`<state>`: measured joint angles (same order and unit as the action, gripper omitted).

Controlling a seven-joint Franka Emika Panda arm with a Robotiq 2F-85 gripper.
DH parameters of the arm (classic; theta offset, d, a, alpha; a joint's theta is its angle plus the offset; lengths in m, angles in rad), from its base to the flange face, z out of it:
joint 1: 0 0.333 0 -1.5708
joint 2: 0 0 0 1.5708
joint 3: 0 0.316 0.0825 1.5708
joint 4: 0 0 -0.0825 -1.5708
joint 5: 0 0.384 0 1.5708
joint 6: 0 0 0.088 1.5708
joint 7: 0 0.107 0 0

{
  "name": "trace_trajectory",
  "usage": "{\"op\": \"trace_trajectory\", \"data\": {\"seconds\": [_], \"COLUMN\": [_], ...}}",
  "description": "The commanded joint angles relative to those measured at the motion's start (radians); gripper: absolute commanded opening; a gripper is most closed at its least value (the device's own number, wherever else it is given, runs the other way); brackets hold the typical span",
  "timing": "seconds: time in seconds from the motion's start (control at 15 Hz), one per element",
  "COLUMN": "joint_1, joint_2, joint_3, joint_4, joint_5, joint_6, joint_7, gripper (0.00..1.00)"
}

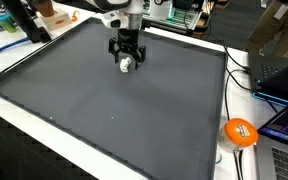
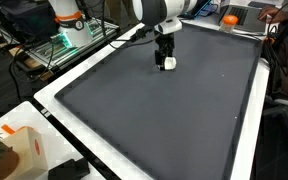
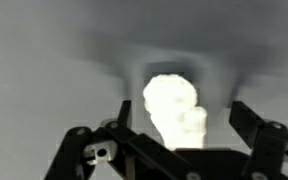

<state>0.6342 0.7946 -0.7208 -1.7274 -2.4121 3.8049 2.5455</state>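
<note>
1. Pincer (image 1: 126, 58) stands fully open, its 2 fingers (image 3: 122, 118) straddling a small white object (image 1: 128, 65) with a thin gap on each side in the wrist view. That picture is blurred and overexposed, so contact on either side cannot be ruled out.
2. The white object (image 3: 174, 108) sits between the fingertips over the far part of the dark mat (image 1: 104, 110) that covers the bench (image 2: 79, 72). It rests on the mat.
3. Judged from this, the approach is done: the pincer (image 2: 167, 58) is lined up around the white object (image 2: 170, 64). A firm grip and any lift look not yet done.
4. The arm (image 2: 159, 12) reaches in from the far edge of the bench, with its wrist pointing straight down and the fingers vertical, low over the mat.
5. A jar with an orange lid (image 1: 240, 132) lies off the mat, well apart from the pincer.
</note>
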Motion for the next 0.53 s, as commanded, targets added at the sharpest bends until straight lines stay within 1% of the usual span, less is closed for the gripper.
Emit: {"op": "trace_trajectory", "data": {"seconds": [0.0, 0.13, 0.27, 0.4, 0.47], "joint_1": [-0.064, -0.037, -0.019, -0.026, -0.043], "joint_2": [-0.042, -0.103, -0.179, -0.279, -0.350], "joint_3": [0.062, 0.017, -0.016, -0.008, 0.018], "joint_4": [-0.002, -0.048, -0.100, -0.160, -0.202], "joint_5": [0.004, -0.040, -0.079, -0.120, -0.139], "joint_6": [0.021, -0.020, -0.016, 0.019, 0.028], "joint_7": [-0.003, 0.031, 0.041, 0.007, -0.030], "gripper": [1.00, 1.00, 1.00, 1.00, 1.00]}}
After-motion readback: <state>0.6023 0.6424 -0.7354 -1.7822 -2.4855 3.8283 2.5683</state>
